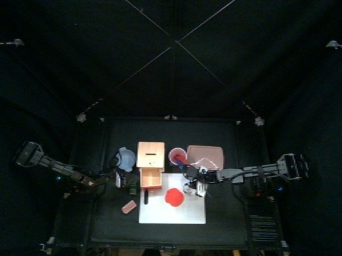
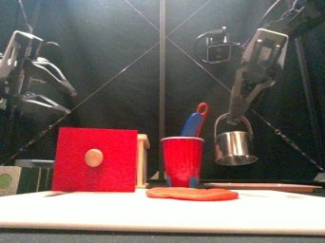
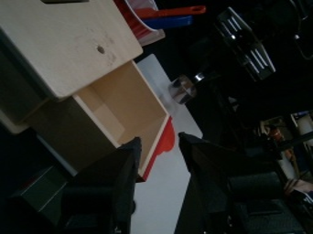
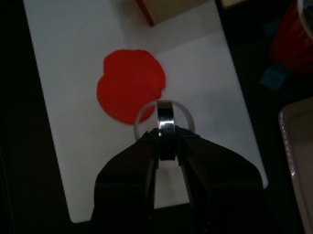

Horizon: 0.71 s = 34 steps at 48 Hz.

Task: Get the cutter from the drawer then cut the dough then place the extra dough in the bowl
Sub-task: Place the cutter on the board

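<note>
**A:** Quick rundown, big to small?

**B:** Bench (image 1: pixel 107 228) first. White board (image 1: pixel 191 212) lies front-centre. Wooden box (image 1: pixel 151 160) sits just behind the board's left part, w/ its drawer (image 3: pixel 110 114) pulled open; it looks empty. Bowl (image 1: pixel 124 157) is just left of the box.

**A:** Dough?

**B:** Red dough (image 1: pixel 175 198) lies flat on the board. It's roundish w/ no real long axis, so your approach angle doesn't matter.

**A:** Cutter?

**B:** Cutter (image 2: pixel 233 145) is off the bench, hanging by its wire handle. R fingers (image 4: pixel 202 164) are pinched narrow on that handle, ring opening facing down.

**A:** And the relation that counts?

**B:** The cutter hangs above the dough but to its right and a bit further back, i.e. not over it. In the R wrist view the dough shows beyond the ring, off to one side. So imo you shift left and toward the front edge, then go straight down.

**A:** L arm?

**B:** L fingers (image 3: pixel 202 164) hover by the open drawer, spread wide, holding nothing. The R arm is nearer and has the tool, so the cut is its job.
</note>
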### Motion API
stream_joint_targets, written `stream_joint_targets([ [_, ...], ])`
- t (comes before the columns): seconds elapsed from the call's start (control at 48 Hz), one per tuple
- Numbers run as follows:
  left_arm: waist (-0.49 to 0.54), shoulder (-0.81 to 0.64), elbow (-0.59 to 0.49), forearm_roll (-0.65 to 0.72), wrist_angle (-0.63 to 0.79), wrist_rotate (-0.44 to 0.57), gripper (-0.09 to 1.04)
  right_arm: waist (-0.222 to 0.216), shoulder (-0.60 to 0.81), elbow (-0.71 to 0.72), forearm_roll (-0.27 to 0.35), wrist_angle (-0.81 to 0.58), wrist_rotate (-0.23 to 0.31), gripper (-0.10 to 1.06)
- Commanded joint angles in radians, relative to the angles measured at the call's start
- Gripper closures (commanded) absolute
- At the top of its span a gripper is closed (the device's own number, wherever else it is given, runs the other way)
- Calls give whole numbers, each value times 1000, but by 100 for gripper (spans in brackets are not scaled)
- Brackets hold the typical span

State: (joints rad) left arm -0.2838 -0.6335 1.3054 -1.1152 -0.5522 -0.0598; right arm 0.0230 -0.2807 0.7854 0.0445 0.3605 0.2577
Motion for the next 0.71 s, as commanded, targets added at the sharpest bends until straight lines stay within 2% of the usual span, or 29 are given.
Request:
stream_joint_targets([
  [0.021,5,0,-21,3,-3,3,17,2,-3,12,2,-14,2,37],
  [0.25,8,0,-20,5,0,5,17,-6,35,38,29,-34,21,33],
  [0.333,15,0,-20,5,0,5,17,-9,51,44,29,-35,25,26],
  [0.542,41,0,-28,9,0,8,17,-3,40,43,15,-37,21,-3],
  [0.708,123,-11,-67,71,0,12,17,0,0,14,-35,-37,23,-4],
])
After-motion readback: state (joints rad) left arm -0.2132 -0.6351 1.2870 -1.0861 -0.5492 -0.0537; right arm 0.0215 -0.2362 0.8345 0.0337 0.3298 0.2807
